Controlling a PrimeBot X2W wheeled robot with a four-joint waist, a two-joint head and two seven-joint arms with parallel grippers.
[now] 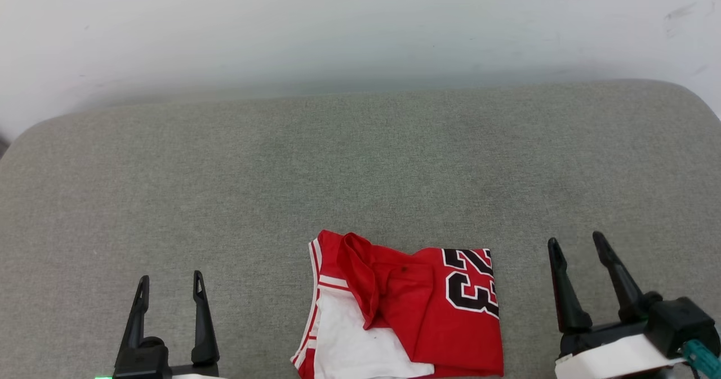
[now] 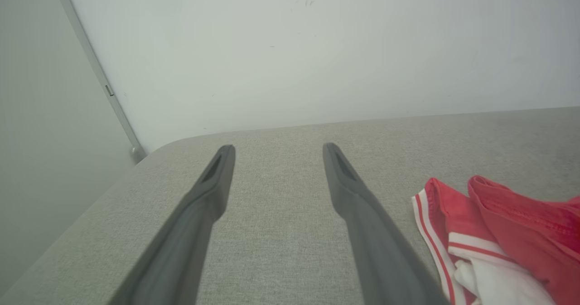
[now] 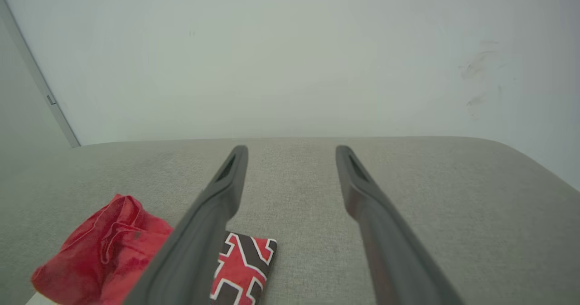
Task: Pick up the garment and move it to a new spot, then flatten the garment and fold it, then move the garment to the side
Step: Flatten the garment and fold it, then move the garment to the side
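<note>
Garment lies folded on the grey cushion at 6 o'clock in the head view, its near edge cut by the bottom of the frame. The fold is roughly square. A red panel with black, white-outlined numerals takes the 3 o'clock side, a white sleeve with red-white striped trim sits at the 7 o'clock corner, and a loose red flap lies rumpled across the middle, running from 12 towards 6 o'clock

Left gripper stands at 9 o'clock from the garment, clear of it, fingers spread apart with nothing between them and tips pointing to 12 o'clock. In its wrist view the left gripper shows bare cushion in the gap, and the striped edge of the garment lies at 4 o'clock, just beside the right-hand finger

Right gripper stands at 3 o'clock from the garment, also clear of it, fingers parted and empty, tips leaning slightly towards 11 o'clock. In its wrist view the right gripper frames bare cushion, with the garment at 8 o'clock, partly hidden behind the left-hand finger; the numeral corner peeks out inside the gap

A pale wall rises behind the cushion at 12 o'clock
</note>
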